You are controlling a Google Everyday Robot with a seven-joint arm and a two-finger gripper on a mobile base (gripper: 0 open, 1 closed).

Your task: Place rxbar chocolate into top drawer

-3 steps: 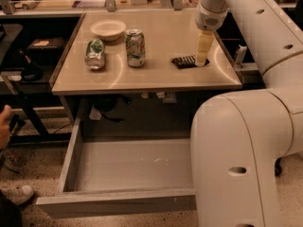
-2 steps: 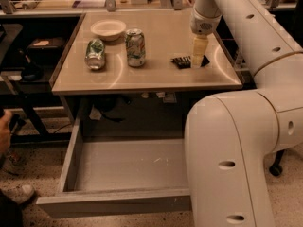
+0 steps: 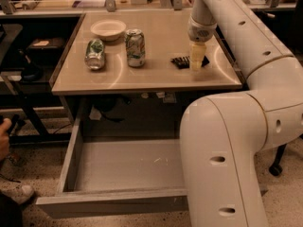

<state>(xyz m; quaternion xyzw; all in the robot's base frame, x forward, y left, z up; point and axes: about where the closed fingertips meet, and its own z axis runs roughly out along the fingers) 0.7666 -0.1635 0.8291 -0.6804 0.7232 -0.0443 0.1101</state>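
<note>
The rxbar chocolate (image 3: 180,61) is a small flat black bar with pale markings. It lies on the tan table top (image 3: 156,77), right of centre. My gripper (image 3: 197,64) points straight down at the bar's right end, covering that end and touching or nearly touching it. The top drawer (image 3: 123,167) is pulled open below the table's front edge. Its flat grey bottom is bare, and its long front panel (image 3: 111,205) is nearest the camera. My white arm hides the drawer's right part.
A green-and-white soda can (image 3: 135,48) stands upright left of the bar, and another (image 3: 94,54) lies on its side further left. A pale bowl (image 3: 108,29) sits behind them. A person's hand (image 3: 4,137) and shoe (image 3: 18,193) are at the left edge.
My arm has come down a little over the table. The gripper has stayed over the bar's right end. The bar, cans and drawer have not moved.
</note>
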